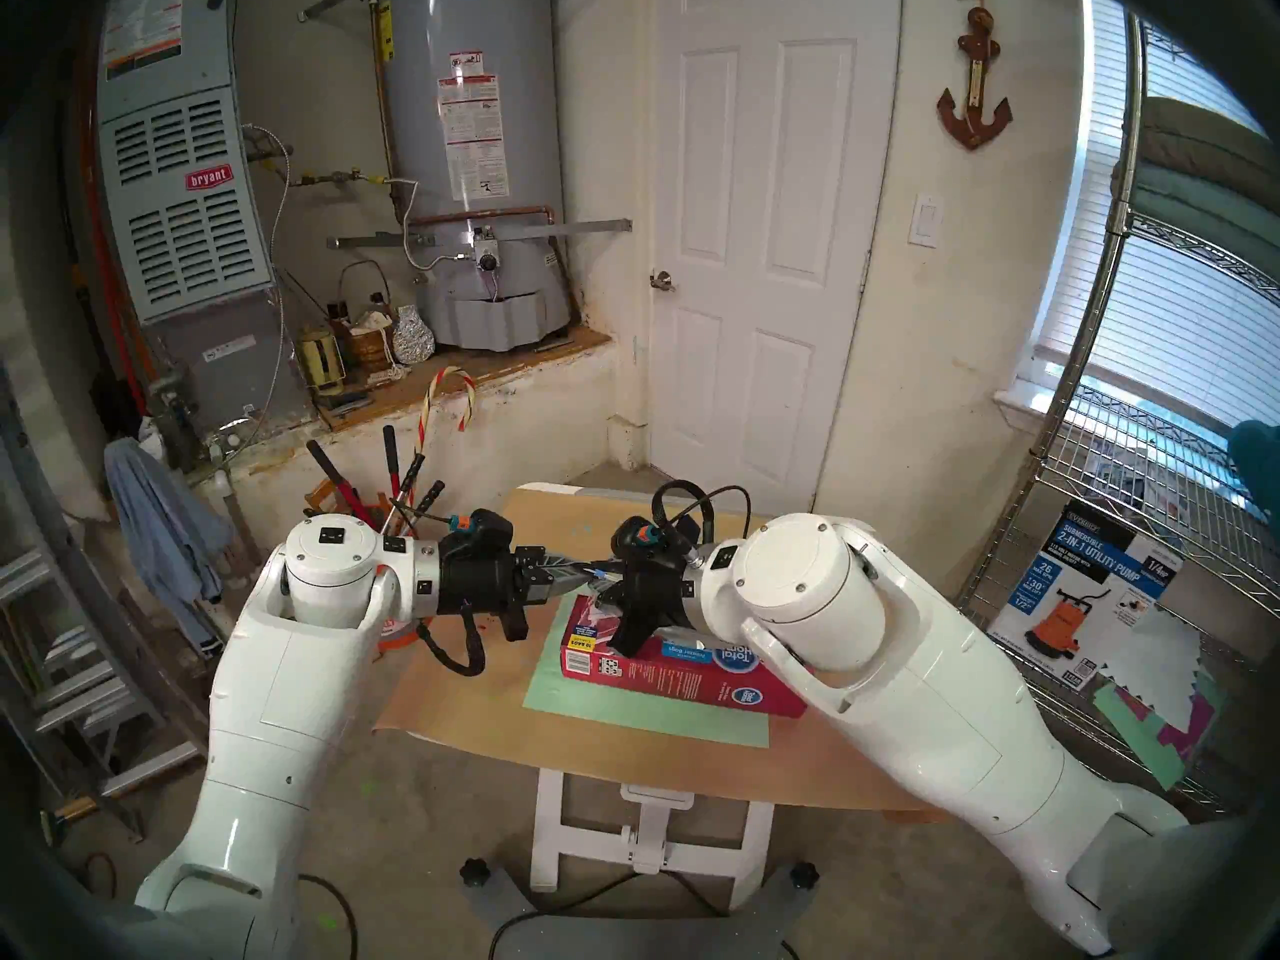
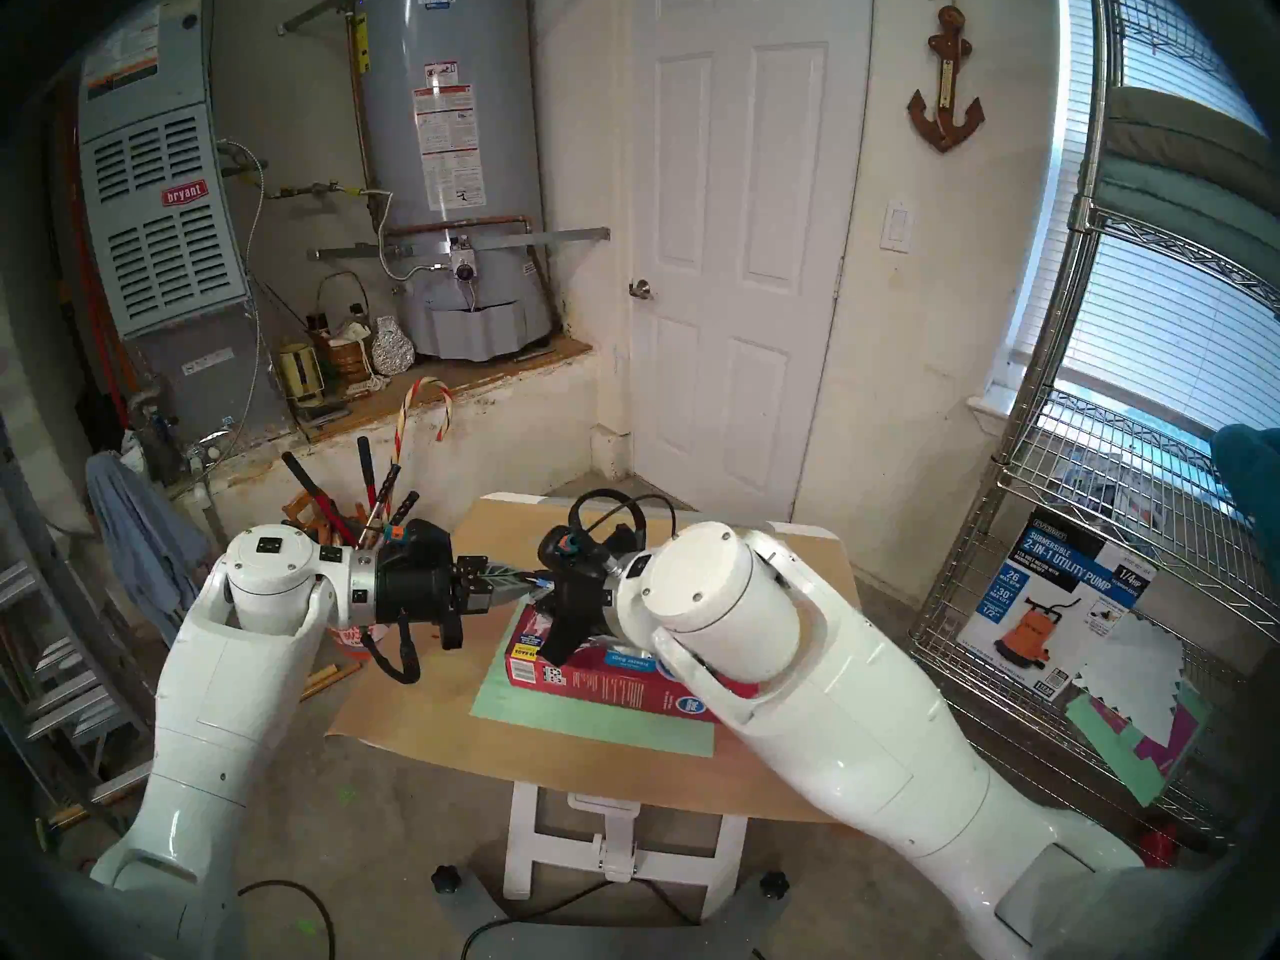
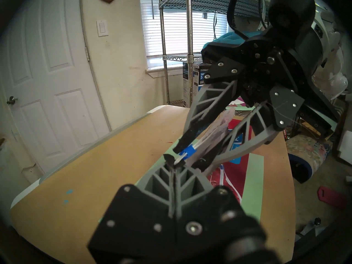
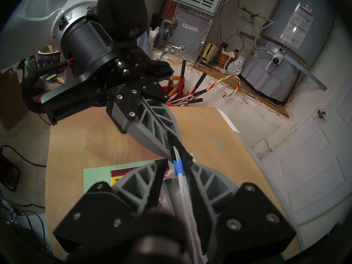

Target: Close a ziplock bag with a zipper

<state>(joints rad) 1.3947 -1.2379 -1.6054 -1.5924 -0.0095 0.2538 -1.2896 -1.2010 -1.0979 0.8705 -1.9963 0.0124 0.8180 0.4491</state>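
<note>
L gripper (image 3: 174, 163) is clamped on the end of the white strip of the ziplock bag (image 3: 219, 128), held above the red box (image 1: 682, 668) at tabletop (image 1: 485, 716) center. R gripper (image 4: 176, 160) is part-open, straddling the blue zipper (image 4: 178, 167) and not yet pinching. Close square on the slider, then pull toward 3 o'clock w/ L kept taut.

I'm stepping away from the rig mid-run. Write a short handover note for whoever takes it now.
Left gripper: shut on the end of the ziplock bag, at its white zip strip.
Right gripper: fingers either side of the blue zipper, a gap showing on one side; grip not confirmed.
Bag is held up between both grippers, above the red box on the table.
Done: bag lifted, end pinned, zipper reached.
Left: grip the zipper, slide it along the strip. How much is sealed is unclear.
</note>
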